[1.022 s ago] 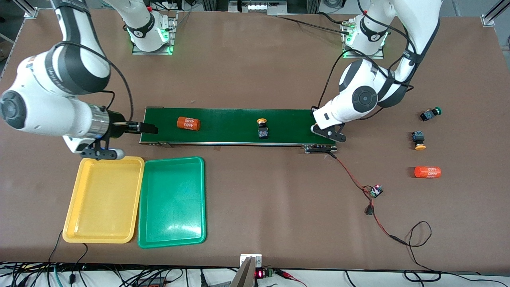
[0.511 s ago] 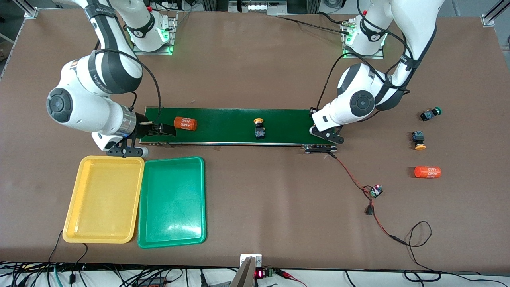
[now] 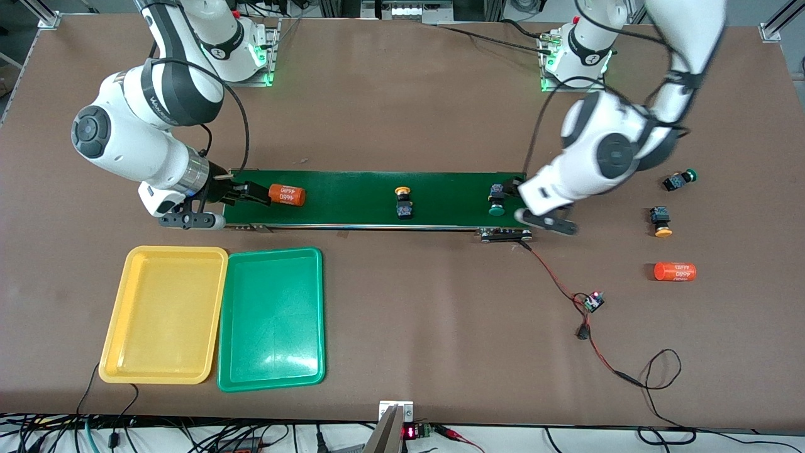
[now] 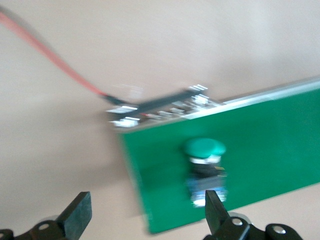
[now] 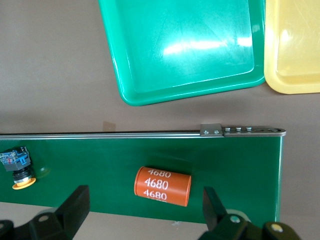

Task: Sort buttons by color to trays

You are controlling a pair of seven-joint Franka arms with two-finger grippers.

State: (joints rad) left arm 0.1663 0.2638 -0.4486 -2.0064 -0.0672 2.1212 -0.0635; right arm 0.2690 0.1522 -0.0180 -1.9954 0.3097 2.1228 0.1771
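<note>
A green button [image 3: 497,201] lies on the conveyor belt [image 3: 352,189] at the left arm's end. My left gripper [image 3: 519,195] is open and empty beside it, over that belt end; in the left wrist view [image 4: 145,217] the button [image 4: 205,162] sits by one finger. A yellow button [image 3: 402,201] lies mid-belt. My right gripper [image 3: 251,192] is open at the belt's other end, its fingers [image 5: 75,205] on either side of an orange cylinder [image 3: 286,195]. A green button [image 3: 679,180] and a yellow button [image 3: 660,221] lie on the table. The yellow tray [image 3: 116,314] and green tray [image 3: 272,318] are empty.
A second orange cylinder [image 3: 675,271] lies on the table nearer the front camera than the loose buttons. A red-black cable with a small circuit board [image 3: 591,302] runs from the belt's end toward the front edge.
The left gripper drew back off the belt end, where a green button now lies. The right gripper moved up to the orange cylinder. The cylinder and the yellow button shifted toward the right arm's end.
</note>
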